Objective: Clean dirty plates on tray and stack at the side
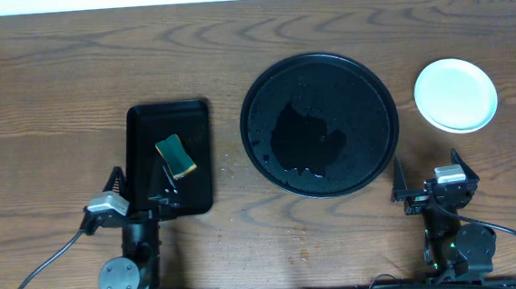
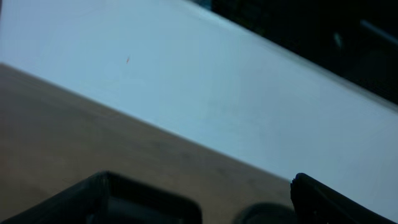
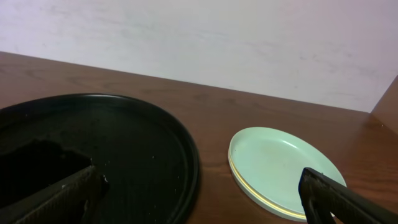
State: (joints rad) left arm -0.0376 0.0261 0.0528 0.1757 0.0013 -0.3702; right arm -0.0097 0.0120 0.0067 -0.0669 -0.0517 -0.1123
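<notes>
Beyond right gripper, plates, seemingly stacked

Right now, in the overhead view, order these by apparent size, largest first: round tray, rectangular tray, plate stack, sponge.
1. the round tray
2. the rectangular tray
3. the plate stack, clearly smaller than the rectangular tray
4. the sponge, by far the smallest

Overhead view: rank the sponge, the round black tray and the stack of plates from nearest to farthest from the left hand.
1. The sponge, in the rectangular tray right by the left hand.
2. The round black tray, mid-table, off to the right.
3. The stack of plates, far right, beyond the round tray.
</notes>
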